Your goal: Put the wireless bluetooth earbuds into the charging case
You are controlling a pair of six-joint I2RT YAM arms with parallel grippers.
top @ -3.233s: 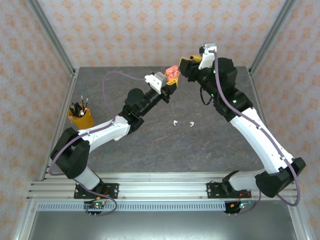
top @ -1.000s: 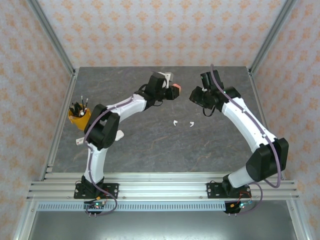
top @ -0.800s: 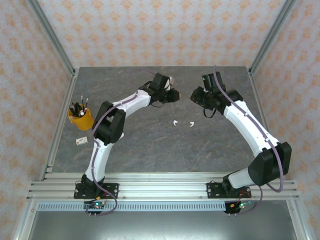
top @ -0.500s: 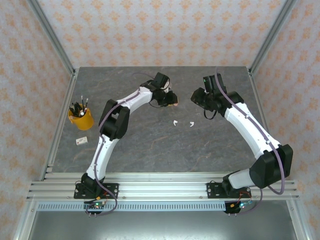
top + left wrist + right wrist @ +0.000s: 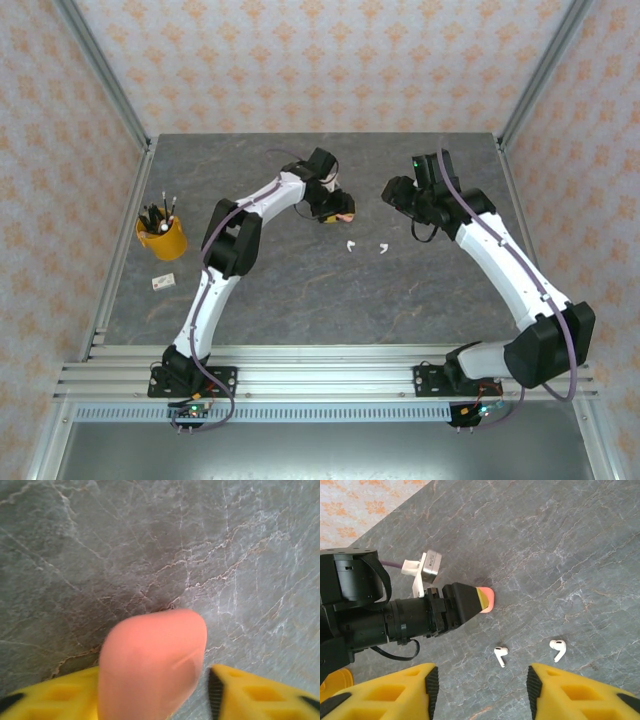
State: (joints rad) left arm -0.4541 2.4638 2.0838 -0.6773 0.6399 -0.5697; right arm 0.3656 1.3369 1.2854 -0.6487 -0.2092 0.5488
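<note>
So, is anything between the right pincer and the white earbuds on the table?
Nothing visible does. The two small white stemmed earbuds lie on the bare grey marbled table just beyond the open right pincer.

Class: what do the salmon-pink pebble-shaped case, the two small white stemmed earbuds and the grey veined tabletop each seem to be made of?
Salmon-pink pebble-shaped case: likely moulded plastic, matte; smooth skin, soft shading, no glints.
White stemmed earbuds: probably hard plastic, smooth and bright; too small to judge gloss.
Grey veined tabletop: marble-look, pale veins; stone or printed laminate, unclear.
</note>
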